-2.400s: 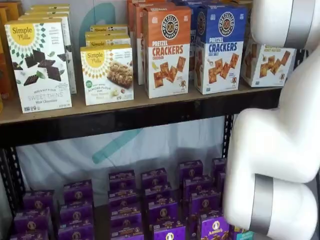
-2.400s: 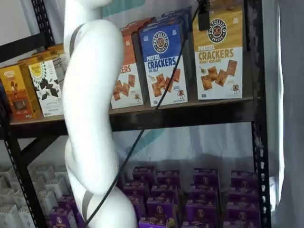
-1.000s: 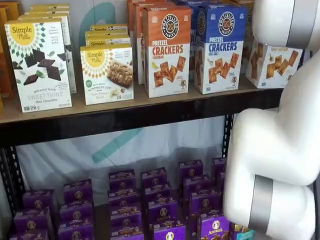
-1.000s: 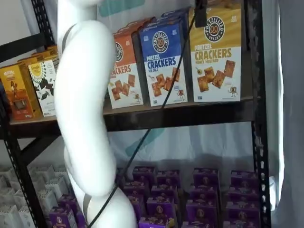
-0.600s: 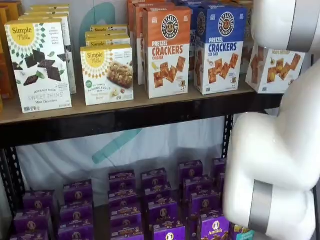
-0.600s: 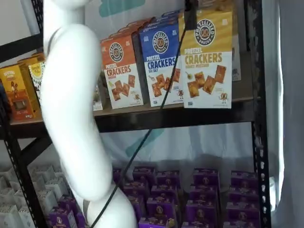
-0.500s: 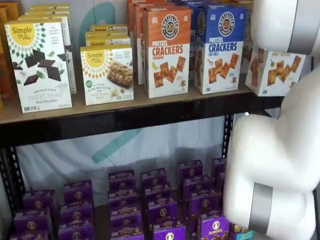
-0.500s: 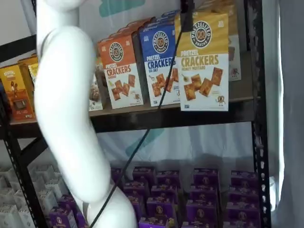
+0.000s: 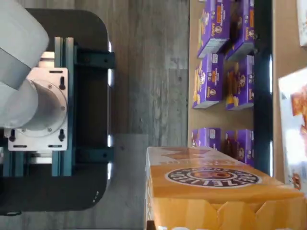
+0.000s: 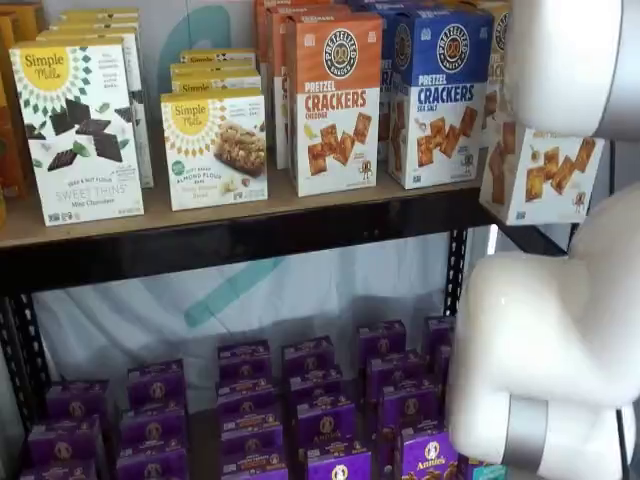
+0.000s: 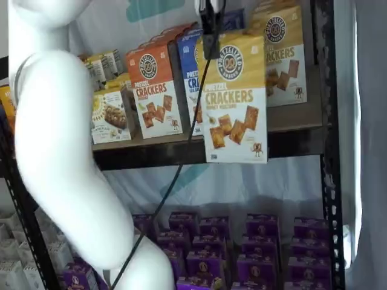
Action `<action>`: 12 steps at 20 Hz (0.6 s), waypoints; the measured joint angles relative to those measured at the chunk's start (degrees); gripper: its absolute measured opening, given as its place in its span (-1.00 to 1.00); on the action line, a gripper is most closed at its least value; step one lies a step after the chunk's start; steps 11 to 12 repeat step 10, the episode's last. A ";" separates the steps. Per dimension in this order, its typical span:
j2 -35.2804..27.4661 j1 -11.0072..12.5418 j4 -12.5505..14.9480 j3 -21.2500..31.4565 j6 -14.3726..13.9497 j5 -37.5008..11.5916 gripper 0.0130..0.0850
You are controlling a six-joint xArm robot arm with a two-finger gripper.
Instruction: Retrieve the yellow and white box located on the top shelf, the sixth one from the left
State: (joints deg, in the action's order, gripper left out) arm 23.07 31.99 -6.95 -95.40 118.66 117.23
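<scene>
The tall cardboard yellow and white box (image 11: 234, 99) hangs clear of the top shelf (image 11: 199, 151), in front of its black metal rail, clenched at its top by the claw (image 11: 210, 27).

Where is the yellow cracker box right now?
In both shelf views the yellow box hangs from the gripper in the air, clear of the top shelf, in front of the blue box in one and to the right of it in the other.
</scene>
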 joint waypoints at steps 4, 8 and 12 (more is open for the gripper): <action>2.52 -2.14 -0.20 2.45 -2.28 0.63 0.22; 4.24 -4.03 -0.04 4.27 -4.10 0.53 0.22; 4.92 -5.00 0.30 5.12 -4.88 0.27 0.22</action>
